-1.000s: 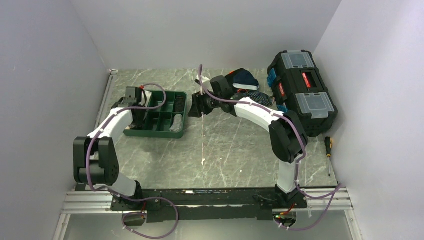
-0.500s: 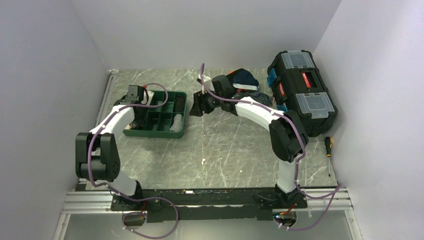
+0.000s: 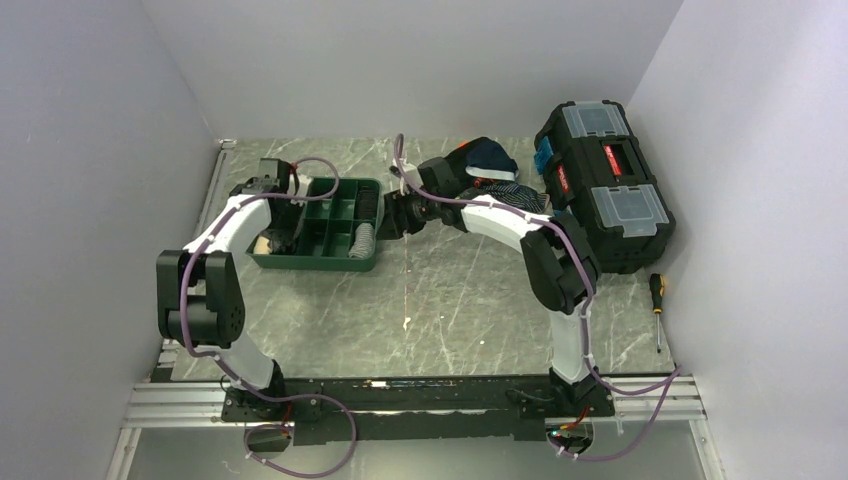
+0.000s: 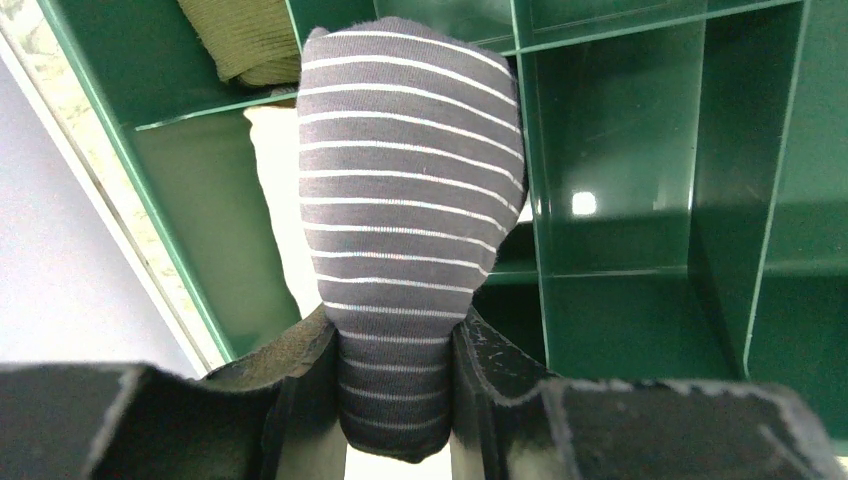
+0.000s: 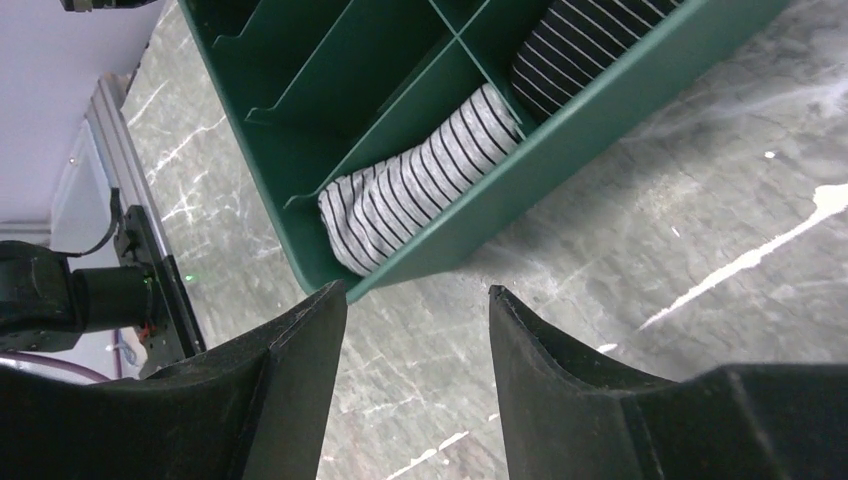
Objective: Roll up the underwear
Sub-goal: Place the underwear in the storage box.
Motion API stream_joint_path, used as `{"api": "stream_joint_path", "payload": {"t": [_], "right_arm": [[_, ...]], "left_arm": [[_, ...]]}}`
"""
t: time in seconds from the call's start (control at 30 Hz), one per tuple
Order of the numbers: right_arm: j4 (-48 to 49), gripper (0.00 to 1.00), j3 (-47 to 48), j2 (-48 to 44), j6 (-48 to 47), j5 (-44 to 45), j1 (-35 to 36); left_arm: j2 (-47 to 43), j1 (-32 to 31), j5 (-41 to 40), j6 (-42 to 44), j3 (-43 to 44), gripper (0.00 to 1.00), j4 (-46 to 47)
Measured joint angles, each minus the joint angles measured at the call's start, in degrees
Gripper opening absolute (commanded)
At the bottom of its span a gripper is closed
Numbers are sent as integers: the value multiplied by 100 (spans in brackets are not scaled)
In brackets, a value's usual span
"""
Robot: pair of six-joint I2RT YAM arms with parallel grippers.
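Note:
The underwear [image 5: 420,180], pale grey-and-white with dark pinstripes, lies rolled in a near-right compartment of the green tray [image 3: 300,262]; the top view shows the underwear [image 3: 362,243] there too. My left gripper [image 4: 395,325] is shut on a dark grey garment with thin white stripes [image 4: 410,180], held above the tray's compartments. From above, the left gripper [image 3: 278,205] hangs over the tray's far-left part. My right gripper [image 5: 415,295] stands open and empty over the marble table, just off the tray's corner; the top view has the right gripper [image 3: 392,215] beside the tray's right wall.
The tray also holds an olive roll [image 4: 245,40], a cream piece [image 4: 280,200] and a black white-striped roll [image 5: 590,40]. A pile of dark garments [image 3: 490,165] lies at the back. A black toolbox [image 3: 605,180] and a screwdriver [image 3: 657,300] are at the right.
My left arm has swung further back over the tray with the dark striped garment. The tray has shifted slightly right, and the right gripper has come a little closer to it.

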Motion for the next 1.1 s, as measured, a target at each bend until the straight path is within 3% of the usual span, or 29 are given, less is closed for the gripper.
{"api": "stream_joint_path", "payload": {"t": [0.23, 0.47, 1.1], "right_arm": [[92, 52, 227, 428, 179, -341, 26], [103, 42, 330, 592, 284, -420, 127], [-70, 31, 564, 796, 407, -525, 151]], "left_arm": [[153, 2, 157, -59, 216, 0, -177], [328, 4, 188, -127, 444, 0, -413], [1005, -258, 286, -208, 1414, 0, -1425]]}}
